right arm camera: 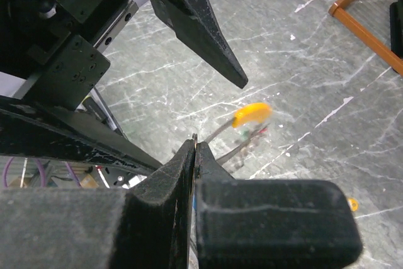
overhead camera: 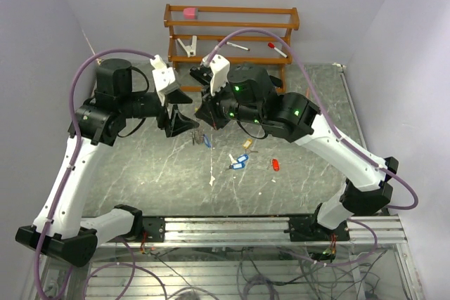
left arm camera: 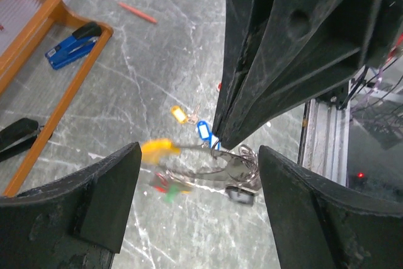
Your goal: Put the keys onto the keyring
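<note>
The keyring (left arm camera: pixel 227 168) is a thin silvery wire loop hanging in the air with yellow (left arm camera: pixel 160 149), red, green and black tags on it. My right gripper (right arm camera: pixel 194 146) is shut on its wire; the yellow tag (right arm camera: pixel 252 114) shows beyond the fingers. My left gripper (left arm camera: pixel 200 153) is open, its fingers on either side of the loop without touching it. In the top view both grippers (overhead camera: pixel 181 121) (overhead camera: pixel 204 112) meet above the table and the keyring (overhead camera: pixel 204 138) dangles below them. Loose keys lie on the table: blue-tagged (overhead camera: pixel 239 163), red-tagged (overhead camera: pixel 275 164), yellow-tagged (overhead camera: pixel 246 144).
A wooden rack (overhead camera: pixel 232 33) stands at the back with marker pens (overhead camera: pixel 278 48), a pink block (overhead camera: pixel 190 12) and a blue stapler (left arm camera: pixel 72 45). A red pen (left arm camera: pixel 137 12) lies on the marble table. A metal rail (overhead camera: pixel 239 226) runs along the near edge.
</note>
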